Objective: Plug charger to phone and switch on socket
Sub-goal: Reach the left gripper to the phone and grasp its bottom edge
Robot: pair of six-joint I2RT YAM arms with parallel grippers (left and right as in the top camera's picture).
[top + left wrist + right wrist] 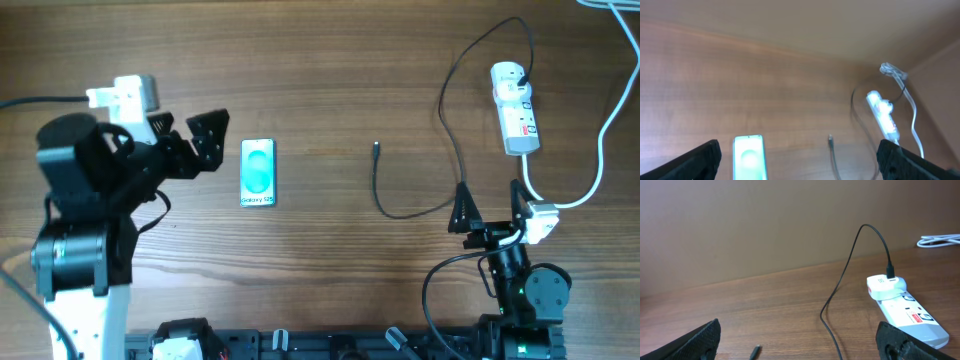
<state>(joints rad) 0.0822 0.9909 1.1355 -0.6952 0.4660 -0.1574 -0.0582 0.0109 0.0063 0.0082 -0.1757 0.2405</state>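
The phone lies flat on the table with its cyan screen up and the "Galaxy S25" band at the near end; it also shows in the left wrist view. The charger's thin black cable runs from the white socket strip in a loop, ending in its connector tip, which lies loose on the wood right of the phone. The socket also shows in the wrist views. My left gripper is open just left of the phone. My right gripper is open, below the socket.
A thick white cord curves from the socket's near end up to a bundle at the table's far right corner. Both arm bases stand at the near table edge. Bare wood lies between the phone and the connector tip.
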